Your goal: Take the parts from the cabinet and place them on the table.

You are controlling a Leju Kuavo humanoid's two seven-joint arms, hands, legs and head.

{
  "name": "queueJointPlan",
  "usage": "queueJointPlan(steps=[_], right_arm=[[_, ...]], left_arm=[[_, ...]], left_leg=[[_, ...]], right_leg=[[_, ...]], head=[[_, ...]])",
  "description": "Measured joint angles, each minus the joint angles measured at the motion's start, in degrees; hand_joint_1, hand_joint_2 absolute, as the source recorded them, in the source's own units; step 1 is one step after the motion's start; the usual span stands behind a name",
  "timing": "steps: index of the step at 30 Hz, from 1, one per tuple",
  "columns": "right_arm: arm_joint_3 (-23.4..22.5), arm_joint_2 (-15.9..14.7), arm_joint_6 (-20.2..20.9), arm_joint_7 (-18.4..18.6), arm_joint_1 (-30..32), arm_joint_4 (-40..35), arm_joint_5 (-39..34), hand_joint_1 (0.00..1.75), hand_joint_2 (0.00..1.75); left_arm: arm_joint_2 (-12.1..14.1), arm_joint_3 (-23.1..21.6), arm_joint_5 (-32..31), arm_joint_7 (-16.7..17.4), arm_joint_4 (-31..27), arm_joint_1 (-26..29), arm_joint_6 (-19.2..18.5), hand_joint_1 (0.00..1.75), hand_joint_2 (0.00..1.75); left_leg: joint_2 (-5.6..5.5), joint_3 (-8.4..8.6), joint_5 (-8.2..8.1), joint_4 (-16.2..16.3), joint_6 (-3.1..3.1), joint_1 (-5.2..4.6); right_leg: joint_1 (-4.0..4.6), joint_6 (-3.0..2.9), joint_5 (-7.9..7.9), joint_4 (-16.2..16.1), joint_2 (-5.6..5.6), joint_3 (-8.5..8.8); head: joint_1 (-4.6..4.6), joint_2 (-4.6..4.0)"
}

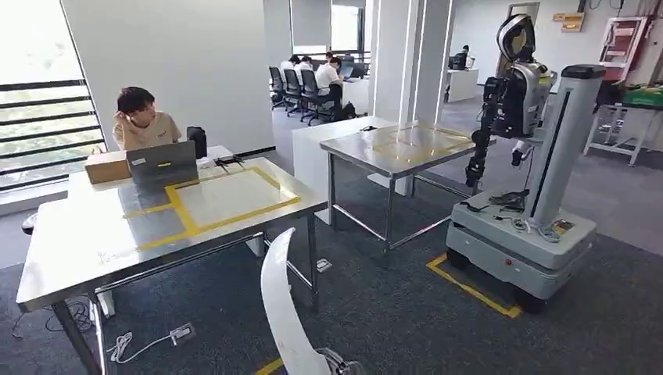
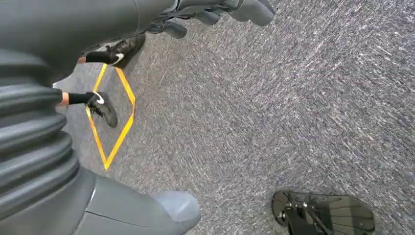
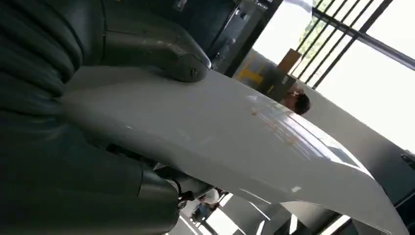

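A long, curved white part (image 1: 280, 308) rises from the bottom middle of the head view, and my right hand (image 1: 338, 362) grips its lower end. In the right wrist view the thumb (image 3: 161, 54) presses on the part's (image 3: 235, 142) glossy face and the dark fingers (image 3: 166, 188) wrap underneath. The steel table (image 1: 86, 250) with a yellow tape rectangle (image 1: 223, 201) stands ahead and to the left of the part. My left hand (image 2: 44, 161) hangs over the grey carpet with thumb (image 2: 156, 210) and fingers (image 2: 220, 12) apart and nothing in it.
A person (image 1: 141, 117) sits behind the table with a laptop (image 1: 163, 162) and a cardboard box (image 1: 107, 166). A second steel table (image 1: 399, 148) stands further back. A wheeled robot (image 1: 524, 219) is on the right. A person's feet (image 2: 103, 107) stand by yellow floor tape (image 2: 117, 132).
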Motion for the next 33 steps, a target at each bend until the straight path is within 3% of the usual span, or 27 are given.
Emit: queueJointPlan(steps=[2, 4, 7, 8, 9, 10, 12, 14, 16, 17, 19, 20, 22, 23, 24, 25, 27, 28, 29, 30, 31, 33], right_arm=[[-0.04, 0.00, 0.00, -0.02, -0.01, 0.00, 0.02, 1.75, 1.75], [-0.04, 0.02, 0.00, -0.04, -0.05, 0.00, 0.02, 1.75, 1.75], [-0.04, 0.02, -0.02, 0.06, 0.06, 0.00, 0.22, 1.75, 1.75], [-0.11, 0.02, -0.02, 0.11, 0.14, 0.00, 0.33, 1.75, 1.75], [-0.24, 0.02, -0.02, 0.20, 0.31, 0.00, 0.41, 1.75, 1.75], [-0.37, 0.02, -0.04, 0.26, 0.41, 0.00, 0.53, 1.75, 1.75], [-0.59, 0.02, -0.07, 0.28, 0.40, -0.02, 0.72, 1.75, 1.75], [-0.92, 0.02, -0.11, 0.26, 0.40, -0.02, 0.87, 1.75, 1.75], [-1.25, 0.02, -0.17, 0.33, 0.68, -0.04, 1.07, 1.75, 1.75], [-1.31, 0.02, -0.20, 0.33, 0.75, -0.04, 1.12, 1.75, 1.75], [-1.42, 0.02, -0.20, 0.31, 0.71, -0.17, 1.27, 1.75, 1.75], [-1.49, 0.02, -0.20, 0.26, 0.53, -0.31, 1.42, 1.75, 1.75], [-1.71, 0.02, -0.20, 0.33, 0.70, -0.33, 1.49, 1.75, 1.75], [-1.79, -0.02, -0.20, 0.33, 0.89, -0.33, 1.55, 1.75, 1.75], [-1.84, -0.09, -0.20, 0.35, 1.04, -0.33, 1.57, 1.75, 1.75], [-1.86, -0.13, -0.20, 0.35, 1.10, -0.33, 1.60, 1.75, 1.75], [-1.97, -0.13, -0.20, 0.35, 1.10, -0.33, 1.64, 1.75, 1.75], [-2.03, -0.13, -0.20, 0.33, 1.07, -0.33, 1.64, 1.75, 1.75], [-2.10, -0.13, -0.17, 0.33, 1.07, -0.33, 1.64, 1.75, 1.75], [-2.23, -0.11, -0.18, 0.35, 1.08, -0.33, 1.64, 1.75, 1.75], [-2.43, -0.13, -0.17, 0.33, 1.25, -0.35, 1.64, 1.75, 1.75], [-2.60, -0.09, -0.17, 0.35, 1.30, -0.35, 1.64, 1.75, 1.75]], left_arm=[[0.00, 0.00, 0.00, 0.00, 0.00, -0.01, 0.00, 0.00, 1.75], [-0.11, 0.00, 0.00, -0.02, 0.02, -0.05, 0.00, 0.00, 1.75], [-0.04, 0.00, -0.22, 0.11, 0.02, 0.01, 0.00, 0.00, 1.75], [-0.04, 0.00, -0.35, 0.24, 0.02, 0.10, -0.02, 0.00, 1.75], [-0.04, 0.00, -0.35, 0.24, 0.02, 0.13, -0.11, 0.00, 1.75], [-0.04, 0.00, -0.35, 0.24, 0.02, 0.10, -0.11, 0.00, 1.75], [-0.04, 0.00, -0.72, 0.24, 0.00, 0.07, -0.11, 0.00, 1.75], [0.07, 0.00, -1.01, 0.24, 0.02, -0.14, -0.11, 0.00, 1.75], [0.13, 0.00, -0.96, 0.24, 0.00, -0.12, -0.20, 0.00, 1.75], [0.11, 0.00, -0.94, 0.24, 0.02, 0.00, -0.24, 0.00, 1.75], [-0.02, 0.00, -0.96, 0.26, 0.02, -0.03, -0.26, 0.00, 1.75], [0.02, 0.00, -1.03, 0.28, 0.00, -0.18, -0.24, 0.00, 1.75], [0.02, 0.00, -1.03, 0.42, 0.00, -0.25, -0.26, 0.00, 1.75], [0.02, 0.00, -1.03, 0.44, 0.02, -0.20, -0.26, 0.00, 1.75], [0.02, 0.02, -1.03, 0.57, 0.02, -0.09, -0.26, 0.00, 1.75], [0.02, 0.02, -1.03, 0.61, 0.02, -0.03, -0.28, 0.00, 1.75], [-0.11, 0.02, -1.05, 0.59, 0.02, -0.08, -0.31, 0.00, 1.75], [-0.15, 0.02, -1.05, 0.59, 0.02, -0.11, -0.31, 0.00, 1.75], [-0.13, 0.02, -1.05, 0.57, 0.02, -0.21, -0.31, 0.00, 1.75], [-0.11, 0.02, -1.05, 0.59, -0.02, -0.29, -0.31, 0.00, 1.75], [-0.11, 0.02, -1.05, 0.57, 0.00, -0.22, -0.37, 0.00, 1.75], [-0.11, 0.04, -1.05, 0.59, 0.00, -0.16, -0.44, 0.00, 1.75]], left_leg=[[-0.01, 0.37, 0.08, -0.59, -0.85, 0.14], [0.91, -0.94, -1.76, 2.27, -1.09, 0.16], [1.06, -7.70, -7.03, 15.22, -1.14, 0.02], [1.06, -9.07, -7.06, 17.36, -1.07, -0.03], [1.07, -8.96, -5.54, 16.50, -0.85, -0.09], [1.08, -7.57, -2.97, 13.21, -0.52, -0.19], [1.24, -3.21, 2.20, 3.67, 0.31, -0.55], [1.62, -1.25, 1.01, -0.02, 1.00, -1.19], [1.41, -1.51, 0.96, -0.44, 1.51, -1.21], [1.28, -0.84, 0.89, -0.57, 1.79, -1.12], [1.11, 0.21, 0.66, -0.91, 2.37, -0.80], [1.07, 0.36, 0.53, -0.85, 2.59, -0.79], [1.02, 0.50, 0.20, -0.80, 2.91, -0.84], [0.96, 0.59, -0.03, -0.72, 2.85, -0.85], [0.89, 0.86, -0.35, -0.63, 2.78, -0.85], [0.82, 1.23, -0.68, -0.58, 2.65, -0.84], [0.65, 2.44, -1.49, -0.55, 2.33, -0.83], [0.68, 3.00, -1.91, -0.58, 2.11, -0.81], [0.54, 3.06, -2.08, -0.55, 1.77, -1.03], [0.58, 2.84, -2.34, -0.84, 1.33, -0.98], [0.62, 3.29, -2.44, -0.74, 0.87, -0.98], [0.57, 3.56, -2.43, 0.17, 0.31, -1.04]], right_leg=[[0.01, -1.00, 0.11, -0.17, -0.02, 0.04], [-0.23, -1.87, 0.12, -0.58, -0.22, 0.60], [0.18, -2.51, -0.25, -0.54, -0.40, 0.72], [0.32, -2.66, -0.36, -0.50, -0.39, 0.79], [0.46, -2.71, -0.55, -0.50, -0.39, 1.02], [0.54, -2.68, -0.75, -0.50, -0.39, 1.33], [0.64, -2.49, -1.29, -0.50, -0.41, 2.13], [0.94, -1.82, -1.80, -0.34, -0.39, 2.00], [0.84, -1.00, -0.94, -0.05, -0.61, 2.18], [0.89, -0.74, -0.73, -0.07, -0.61, 2.43], [0.71, -0.18, -1.77, 2.41, -0.45, 1.38], [0.67, 0.11, -3.26, 5.51, -0.38, -0.55], [0.54, 0.50, -6.53, 13.70, -0.37, -5.96], [0.53, 0.60, -7.29, 16.43, -0.36, -8.12], [0.49, 0.63, -6.41, 16.66, -0.37, -9.17], [0.45, 0.67, -4.11, 14.21, -0.37, -8.65], [0.46, 0.19, 2.32, 4.08, -0.36, -4.32], [0.53, -0.28, 3.60, -0.07, -0.30, -2.56], [1.02, -0.55, 0.79, -0.45, -0.31, -2.44], [1.05, -0.88, 0.32, -0.22, -0.26, -2.35], [0.97, -1.25, 1.62, -0.59, -0.26, -2.01], [0.55, -2.19, 1.57, -0.82, -0.22, -0.82]], head=[[-0.02, 0.00], [-0.22, 0.00], [-0.20, 0.00], [-0.22, 0.00], [-0.20, 0.00], [-0.22, 0.00], [-0.22, 0.00], [-0.22, 0.00], [-0.20, 0.00], [-0.09, 0.00], [-0.13, 0.00], [-0.11, 0.00], [-0.13, 0.00], [-0.11, 0.00], [-0.11, 0.00], [-0.13, 0.00], [-0.13, 0.00], [-0.13, 0.00], [-0.15, 0.00], [-0.17, 0.00], [0.00, 0.00], [-0.33, 0.00]])
